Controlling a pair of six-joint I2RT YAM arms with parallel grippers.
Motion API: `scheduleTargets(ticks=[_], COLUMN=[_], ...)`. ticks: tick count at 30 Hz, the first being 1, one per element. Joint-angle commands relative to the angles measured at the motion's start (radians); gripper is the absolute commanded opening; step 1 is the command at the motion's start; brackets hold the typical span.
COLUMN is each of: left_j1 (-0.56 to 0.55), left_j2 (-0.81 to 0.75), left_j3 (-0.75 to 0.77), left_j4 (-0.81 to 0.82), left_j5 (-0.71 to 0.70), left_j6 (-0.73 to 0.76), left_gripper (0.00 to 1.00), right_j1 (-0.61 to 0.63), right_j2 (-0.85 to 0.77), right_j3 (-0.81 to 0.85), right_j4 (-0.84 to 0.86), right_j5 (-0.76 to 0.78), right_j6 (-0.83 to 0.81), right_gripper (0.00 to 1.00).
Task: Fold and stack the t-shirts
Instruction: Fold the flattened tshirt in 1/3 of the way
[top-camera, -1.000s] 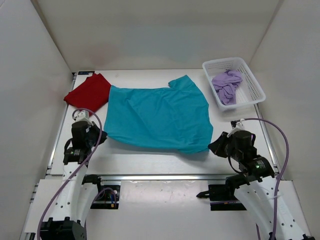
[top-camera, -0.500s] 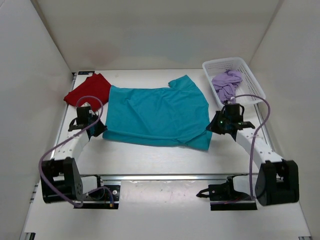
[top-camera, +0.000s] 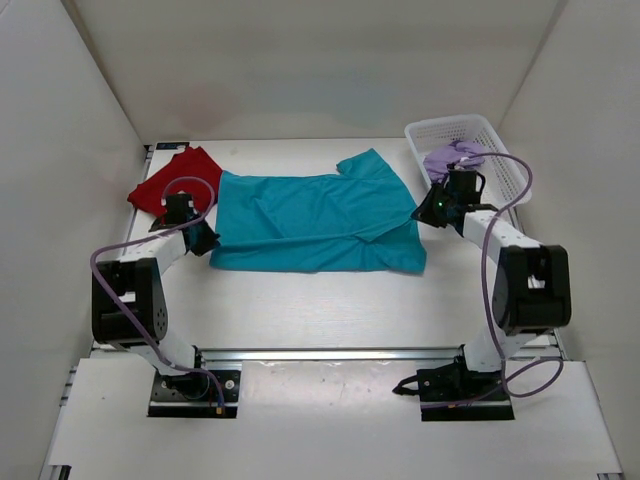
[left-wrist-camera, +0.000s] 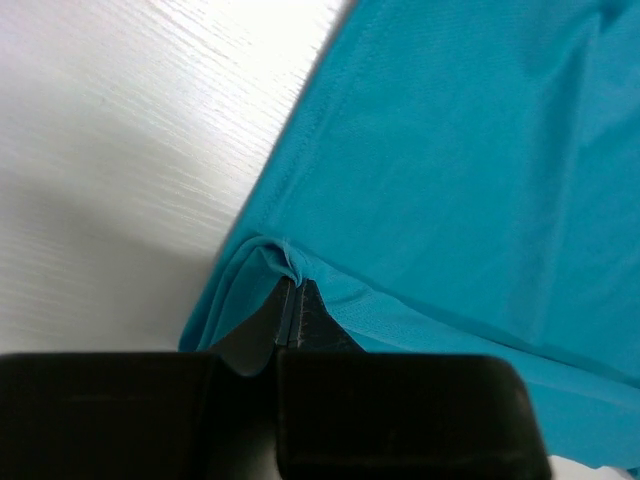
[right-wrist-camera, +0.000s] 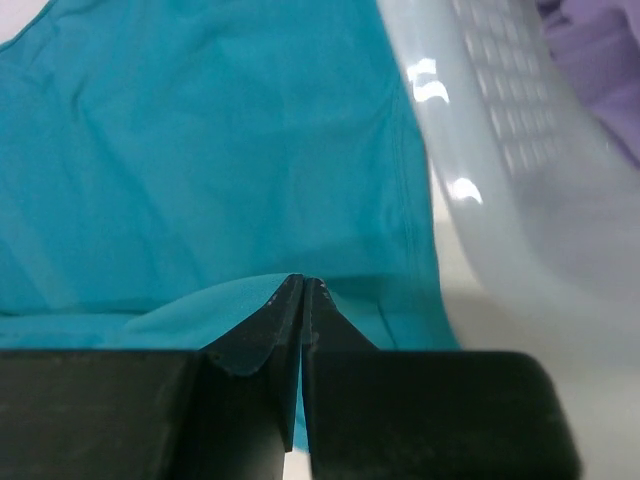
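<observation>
Teal-blue cloth fills the middle of the white table (top-camera: 300, 310): the teal-blue t-shirt (top-camera: 315, 215) lies spread flat, one short sleeve pointing toward the far edge, with a doubled layer along its near side. The left gripper (top-camera: 205, 240) sits at the shirt's left edge and the right gripper (top-camera: 424, 212) at its right edge, both low over the tabletop.

In the left wrist view, the two dark fingers are pressed together with no gap. A small pucker of the teal fabric is pinched right at their tips. The fabric bunches around the tips, and the stitched hem runs up and away from them beside bare table.

The right wrist view shows the same kind of grip. The jaws are closed tight with only a thin seam between them, and a fold of teal cloth is caught at the tips and drapes over the left finger (right-wrist-camera: 245, 345). More of the shirt lies flat beyond the tips.

The white mesh basket (top-camera: 504, 160) stands just beside the right gripper, holding the crumpled lavender t-shirt (top-camera: 452, 160). The dark red t-shirt (top-camera: 175, 185) lies at the far left corner. Its edge touches the teal one, just beyond the left gripper.
</observation>
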Motion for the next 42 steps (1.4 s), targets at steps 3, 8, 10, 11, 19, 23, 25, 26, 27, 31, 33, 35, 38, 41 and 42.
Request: scheduleTargets(ticks=[3,8,10,11,19,23,25,26,27,31,33,35,38,41,42], left_j1=[0.016,0.046,0.063,0.066,0.033,0.05,0.053,0.056,0.057,0.053,0.051,0.053,0.047,0.034,0.024], left_j2=[0.001,-0.085,-0.14,-0.181,-0.462,-0.475,-0.441,-0.421,-0.406,-0.335,-0.305,-0.274,-0.233,-0.231,-0.226], left_j3=[0.016,-0.006,-0.021,-0.019,-0.376,-0.473,-0.477,-0.467,-0.466,-0.454,-0.452,-0.443,-0.449,-0.443,-0.443], left_j4=[0.054,0.057,0.045,0.032,0.092,0.155,0.176,0.192,0.204,0.248,0.28,0.296,0.324,0.339,0.342], left_j5=[-0.03,-0.016,-0.024,-0.027,0.038,0.048,0.055,0.055,0.056,0.047,0.039,0.042,0.042,0.029,0.021], left_j6=[-0.021,-0.027,-0.012,-0.012,-0.052,-0.101,-0.115,-0.112,-0.121,-0.147,-0.155,-0.159,-0.17,-0.175,-0.173], left_gripper=[0.03,0.55,0.64,0.62,0.46,0.52,0.55,0.56,0.56,0.54,0.51,0.48,0.44,0.35,0.33], right_j1=[0.019,0.033,0.054,0.062,0.122,0.087,0.064,0.038,0.009,-0.007,-0.007,-0.019,-0.022,-0.025,-0.028], right_j2=[0.112,0.086,0.006,-0.018,-0.434,-0.557,-0.609,-0.633,-0.629,-0.544,-0.474,-0.416,-0.382,-0.362,-0.359], right_j3=[0.123,0.124,0.093,0.055,-0.397,-0.595,-0.658,-0.695,-0.706,-0.705,-0.662,-0.668,-0.677,-0.651,-0.642], right_j4=[0.07,0.11,0.118,0.123,0.242,0.226,0.241,0.247,0.256,0.313,0.33,0.371,0.452,0.469,0.474], right_j5=[-0.005,0.004,0.025,0.038,0.112,0.102,0.109,0.089,0.08,0.035,0.027,0.027,0.015,0.0,0.004], right_j6=[-0.028,-0.01,-0.007,-0.005,0.088,0.125,0.13,0.124,0.122,0.105,0.104,0.118,0.141,0.127,0.127], right_gripper=[0.0,0.27,0.4,0.41,0.0,0.04,0.2,0.26,0.29,0.4,0.4,0.39,0.39,0.37,0.38])
